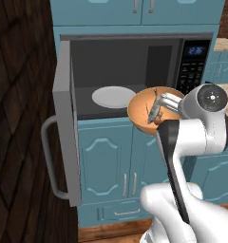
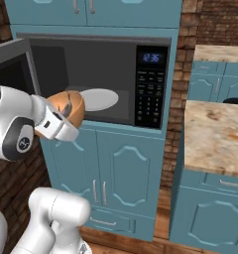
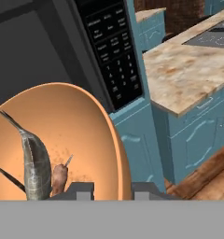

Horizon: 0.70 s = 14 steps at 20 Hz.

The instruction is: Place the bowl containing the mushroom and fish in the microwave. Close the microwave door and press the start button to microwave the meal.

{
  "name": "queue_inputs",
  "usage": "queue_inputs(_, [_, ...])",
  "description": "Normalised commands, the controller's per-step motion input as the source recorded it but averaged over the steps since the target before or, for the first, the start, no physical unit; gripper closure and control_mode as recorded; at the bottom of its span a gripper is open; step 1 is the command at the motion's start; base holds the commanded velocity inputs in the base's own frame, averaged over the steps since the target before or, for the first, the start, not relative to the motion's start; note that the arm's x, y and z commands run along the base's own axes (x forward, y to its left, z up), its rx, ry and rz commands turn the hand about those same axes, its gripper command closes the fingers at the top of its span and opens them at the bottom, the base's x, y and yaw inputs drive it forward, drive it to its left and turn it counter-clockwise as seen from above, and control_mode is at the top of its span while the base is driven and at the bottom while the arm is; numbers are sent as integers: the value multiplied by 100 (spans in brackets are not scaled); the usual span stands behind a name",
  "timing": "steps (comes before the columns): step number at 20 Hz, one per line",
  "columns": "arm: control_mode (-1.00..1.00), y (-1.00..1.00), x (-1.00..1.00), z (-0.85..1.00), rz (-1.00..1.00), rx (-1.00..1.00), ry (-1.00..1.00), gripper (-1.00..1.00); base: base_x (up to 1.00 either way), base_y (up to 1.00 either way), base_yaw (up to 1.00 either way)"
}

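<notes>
Glossy white arm (image 1: 192,137), dark joints

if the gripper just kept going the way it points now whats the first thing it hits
Probably the microwave: the gripper, shut on the bowl, points at the keypad panel beside the open cavity. Depth is unclear, so the bowl's far rim would likely touch first.

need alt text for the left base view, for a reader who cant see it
A white robot arm's pincer holds an orange-tan bowl, with a grey fish and small mushroom inside, tilted just in front of an open grey microwave. Its door swings left; a white turntable sits inside, blue cabinets below.
</notes>
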Motion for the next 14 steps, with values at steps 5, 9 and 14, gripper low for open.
queue_inputs(5, [-100,-8,55,0,-14,24,-5,100,0,0,0])
queue_inputs(9, [-100,0,48,0,1,23,-7,100,0,0,0])
queue_inputs(14, [-100,0,45,0,4,4,1,100,0,0,0])
